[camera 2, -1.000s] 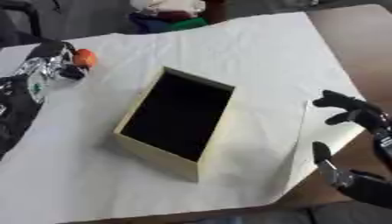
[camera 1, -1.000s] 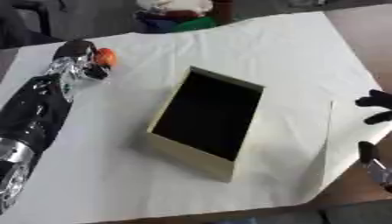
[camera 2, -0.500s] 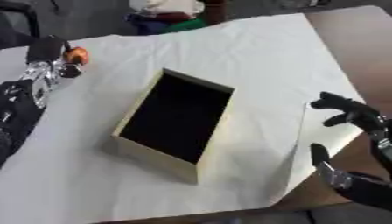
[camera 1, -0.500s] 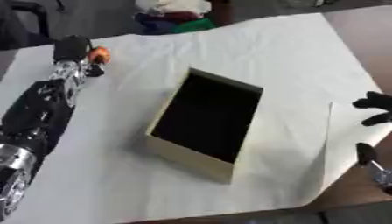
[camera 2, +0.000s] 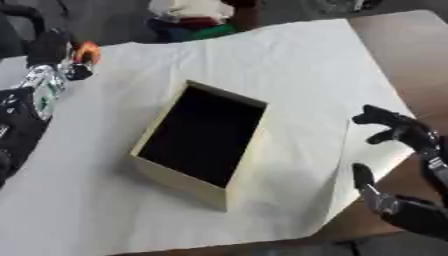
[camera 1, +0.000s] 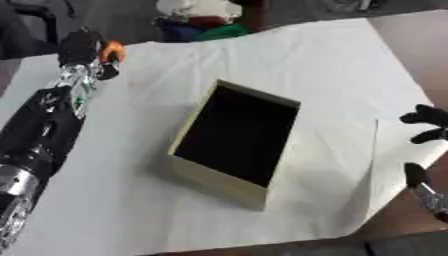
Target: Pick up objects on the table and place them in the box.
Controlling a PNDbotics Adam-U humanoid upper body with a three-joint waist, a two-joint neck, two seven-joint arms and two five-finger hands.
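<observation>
An open cream box (camera 1: 234,142) with a dark inside sits mid-table on the white cloth. My left hand (camera 1: 83,49) is at the far left of the table, its fingers curled round a small orange object (camera 1: 111,50). The left arm stretches back along the cloth's left side. At the right edge of the table my right hand (camera 2: 405,140) rests open, fingers spread and holding nothing.
A white cloth (camera 1: 297,65) covers most of the table; bare brown table (camera 2: 411,50) shows at the right. A heap of white, red, blue and green things (camera 1: 197,17) lies beyond the cloth's far edge.
My left hand has risen a little with the orange object in it. The right hand has barely moved.
</observation>
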